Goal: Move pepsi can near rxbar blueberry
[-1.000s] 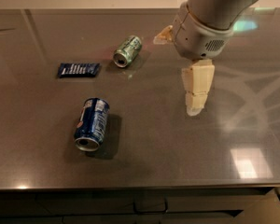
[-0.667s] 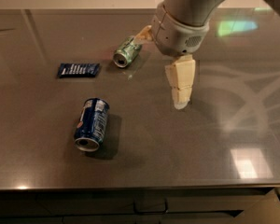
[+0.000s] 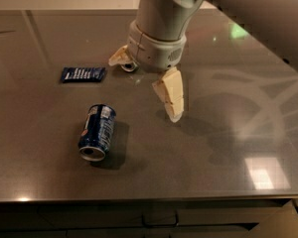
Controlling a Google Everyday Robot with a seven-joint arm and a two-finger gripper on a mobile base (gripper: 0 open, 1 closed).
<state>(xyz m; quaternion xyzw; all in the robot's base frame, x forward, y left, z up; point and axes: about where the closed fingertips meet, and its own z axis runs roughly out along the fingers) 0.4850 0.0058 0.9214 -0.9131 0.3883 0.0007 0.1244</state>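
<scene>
The pepsi can (image 3: 97, 131) lies on its side on the grey table, its open silver end toward the front edge. The rxbar blueberry (image 3: 83, 74), a flat dark blue wrapper with white lettering, lies behind the can and a little to its left, apart from it. My gripper (image 3: 143, 88) hangs over the table to the right of both, above and behind the can. It is open and empty, with one cream finger (image 3: 171, 93) near the front and the other (image 3: 120, 57) farther back.
A green and silver can (image 3: 129, 66) is almost wholly hidden behind the gripper's wrist. The grey table (image 3: 228, 133) stretches to the right, and its front edge runs along the bottom of the view.
The gripper has moved left across the table toward the cans and now covers the green and silver can. The pepsi can and the bar have not moved.
</scene>
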